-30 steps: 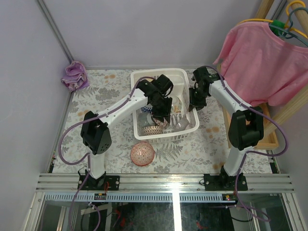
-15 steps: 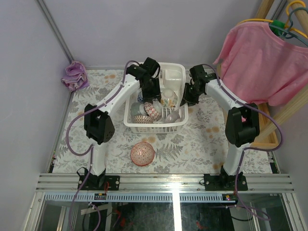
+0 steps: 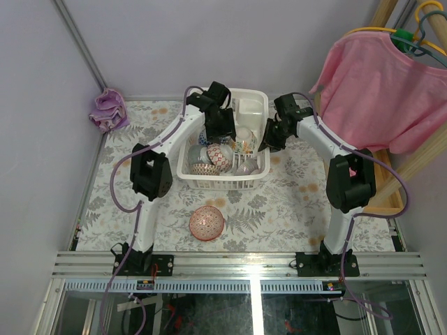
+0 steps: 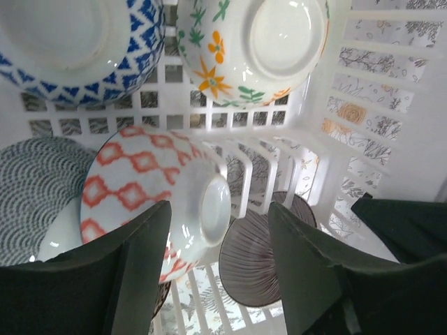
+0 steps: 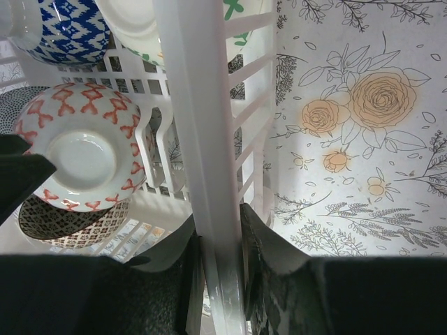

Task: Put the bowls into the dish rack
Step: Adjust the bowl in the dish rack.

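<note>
Jaws: left gripper (image 4: pixel 218 209) is standing open, empty above a red-diamond bowl (image 4: pixel 147 188); right gripper (image 5: pixel 220 220) is clamping the rack (image 5: pixel 202 105) wall. Next: fetching the pink bowl (image 3: pixel 207 223) by the table's (image 3: pixel 279 209) near edge.

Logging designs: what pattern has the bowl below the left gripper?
The bowl is white with red-orange diamonds; left wrist view shows it best.

The dish rack (image 5: pixel 202 139) is smooth white plastic with a soft sheen. The bowls (image 4: pixel 154 195) in it are glazed ceramic, glossy, with bright highlights on their bases. The table cover (image 5: pixel 419 84) is matt, printed with flowers. At the far right a pink cloth shirt (image 3: pixel 377 91) hangs beside bare wood poles (image 3: pixel 419 164). The near rail (image 3: pixel 237 265) is ribbed metal.
</note>
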`<action>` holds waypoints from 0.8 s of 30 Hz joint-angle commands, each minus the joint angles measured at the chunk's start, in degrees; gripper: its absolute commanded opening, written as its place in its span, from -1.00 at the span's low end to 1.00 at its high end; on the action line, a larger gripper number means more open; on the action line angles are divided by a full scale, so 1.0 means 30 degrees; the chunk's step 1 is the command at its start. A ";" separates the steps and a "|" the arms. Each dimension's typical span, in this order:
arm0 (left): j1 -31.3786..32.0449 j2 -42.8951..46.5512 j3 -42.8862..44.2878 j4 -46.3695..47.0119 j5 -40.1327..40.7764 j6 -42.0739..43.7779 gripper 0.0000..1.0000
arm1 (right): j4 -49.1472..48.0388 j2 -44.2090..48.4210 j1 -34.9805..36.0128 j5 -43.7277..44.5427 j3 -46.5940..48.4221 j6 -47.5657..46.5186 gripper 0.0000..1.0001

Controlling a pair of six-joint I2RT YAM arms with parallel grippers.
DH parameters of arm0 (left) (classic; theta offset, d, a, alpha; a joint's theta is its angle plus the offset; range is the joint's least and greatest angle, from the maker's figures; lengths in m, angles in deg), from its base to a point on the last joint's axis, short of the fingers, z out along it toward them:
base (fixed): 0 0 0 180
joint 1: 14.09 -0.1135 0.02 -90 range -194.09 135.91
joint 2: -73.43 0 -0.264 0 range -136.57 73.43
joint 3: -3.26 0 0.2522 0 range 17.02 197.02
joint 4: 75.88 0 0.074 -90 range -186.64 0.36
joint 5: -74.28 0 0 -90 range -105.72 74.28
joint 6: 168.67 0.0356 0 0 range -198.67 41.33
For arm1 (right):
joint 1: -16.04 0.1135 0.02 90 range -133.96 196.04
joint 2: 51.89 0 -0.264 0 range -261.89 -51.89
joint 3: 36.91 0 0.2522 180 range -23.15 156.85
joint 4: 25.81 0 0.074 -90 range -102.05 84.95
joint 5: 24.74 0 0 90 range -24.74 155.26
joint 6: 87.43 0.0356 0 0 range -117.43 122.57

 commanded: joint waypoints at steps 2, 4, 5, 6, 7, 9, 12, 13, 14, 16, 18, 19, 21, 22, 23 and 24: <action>-0.0275 -0.1223 0.0880 0.1713 -0.0553 0.0828 0.15 | -0.0938 -0.1247 0.0114 0.1722 -0.0852 0.1490 -0.83; -0.0319 -0.1535 0.0813 0.1741 -0.0721 0.0952 0.14 | -0.0902 -0.1271 0.0122 0.1678 -0.0757 0.1435 -0.83; -0.0296 -0.1653 0.0746 0.1751 -0.0965 0.1021 0.13 | -0.0880 -0.1285 0.0132 0.1638 -0.0747 0.1428 -0.83; -0.0300 -0.1711 0.0646 0.1748 -0.1142 0.1052 0.11 | -0.0848 -0.1305 0.0140 0.1612 -0.0698 0.1428 -0.83; -0.0266 -0.1656 0.0468 0.1821 -0.1322 0.1074 0.08 | -0.0844 -0.1315 0.0141 0.1605 -0.0714 0.1427 -0.83; -0.0237 -0.1300 -0.0182 0.2167 -0.1488 0.1168 0.04 | -0.0818 -0.1325 0.0132 0.1603 -0.0699 0.1402 -0.83; -0.0199 -0.0539 -0.1454 0.2737 -0.1763 0.1250 0.01 | -0.0791 -0.1314 0.0128 0.1619 -0.0681 0.1342 -0.83; -0.0153 -0.0276 -0.1786 0.2853 -0.1853 0.1337 0.00 | -0.0785 -0.1330 0.0149 0.1632 -0.0679 0.1336 -0.84; -0.0114 -0.0129 -0.2179 0.2930 -0.1974 0.1374 -0.01 | -0.0785 -0.1329 0.0135 0.1608 -0.0711 0.1339 -0.84; 0.0034 0.0185 -0.2774 0.3093 -0.2189 0.1403 -0.03 | -0.0813 -0.1333 0.0142 0.1604 -0.0767 0.1338 -0.84; 0.0230 0.0433 -0.3246 0.3241 -0.2257 0.1423 -0.04 | -0.0835 -0.1303 0.0150 0.1604 -0.0828 0.1310 -0.83; 0.0315 0.0534 -0.3428 0.3260 -0.2292 0.1439 -0.04 | -0.0820 -0.1282 0.0150 0.1604 -0.0832 0.1285 -0.84; 0.0478 0.0760 -0.3804 0.3274 -0.2265 0.1470 -0.05 | -0.0783 -0.1268 0.0150 0.1662 -0.0834 0.1251 -0.84; 0.0569 0.0905 -0.3984 0.3286 -0.2253 0.1456 -0.06 | -0.0784 -0.1248 0.0146 0.1685 -0.0866 0.1230 -0.83; 0.0643 0.1029 -0.4212 0.3302 -0.2244 0.1454 -0.06 | -0.0785 -0.1216 0.0153 0.1717 -0.0867 0.1231 -0.83; 0.0700 0.1121 -0.4416 0.3330 -0.2269 0.1447 -0.07 | -0.0785 -0.1212 0.0147 0.1721 -0.0889 0.1223 -0.83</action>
